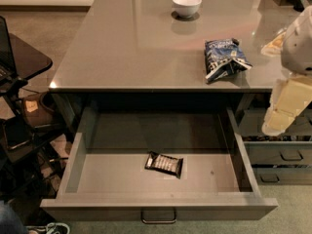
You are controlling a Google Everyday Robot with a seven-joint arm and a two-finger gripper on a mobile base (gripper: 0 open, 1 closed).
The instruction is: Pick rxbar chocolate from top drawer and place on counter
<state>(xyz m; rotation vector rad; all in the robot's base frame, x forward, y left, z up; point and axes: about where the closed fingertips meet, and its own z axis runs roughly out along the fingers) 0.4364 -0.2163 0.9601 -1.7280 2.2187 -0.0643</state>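
The rxbar chocolate (164, 164), a small black wrapped bar with white lettering, lies flat on the floor of the open top drawer (80, 152), a little right of its middle. The drawer is pulled fully out, its metal bail handle (159, 217) at the front. The glossy grey-brown counter (131, 48) lies above and behind it. My arm's cream-coloured links show at the right edge, and the gripper (277, 123) hangs by the counter's front right edge, well right of the bar and above it.
A white bowl (186, 5) stands at the back of the counter. A blue-and-white snack bag (223, 59) lies near the counter's front right. Narrower grey drawers (282, 155) are to the right. A small black side table (27, 57) and clutter stand at the left.
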